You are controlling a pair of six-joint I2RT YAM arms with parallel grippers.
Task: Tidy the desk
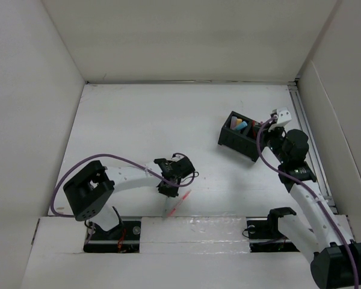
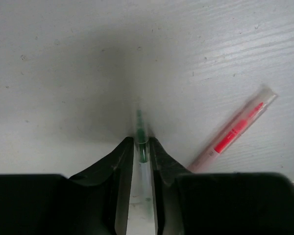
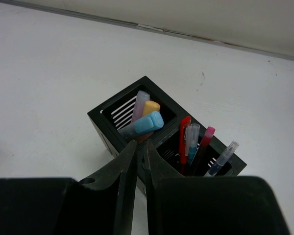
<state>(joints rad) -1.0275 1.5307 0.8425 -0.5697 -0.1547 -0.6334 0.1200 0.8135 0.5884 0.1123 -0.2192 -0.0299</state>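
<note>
While left gripper (image 2: 141, 147) pinches green pen (image 2: 141, 131) well left of box (image 1: 237, 141), red pen (image 2: 233, 131) lies just beside: lift could bump it, or thin pen could slip. Desk (image 1: 138, 120) lies under box and pens. Right gripper (image 3: 141, 147) hangs over box, fingers (image 3: 127, 161) nearly together; cannot tell if pinching.

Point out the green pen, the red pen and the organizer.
green pen (image 2: 141, 138), left wrist view, on its green barrel
red pen (image 2: 233, 131), left wrist view, middle of its barrel
organizer (image 1: 233, 141), top view, on its near side wall
</note>
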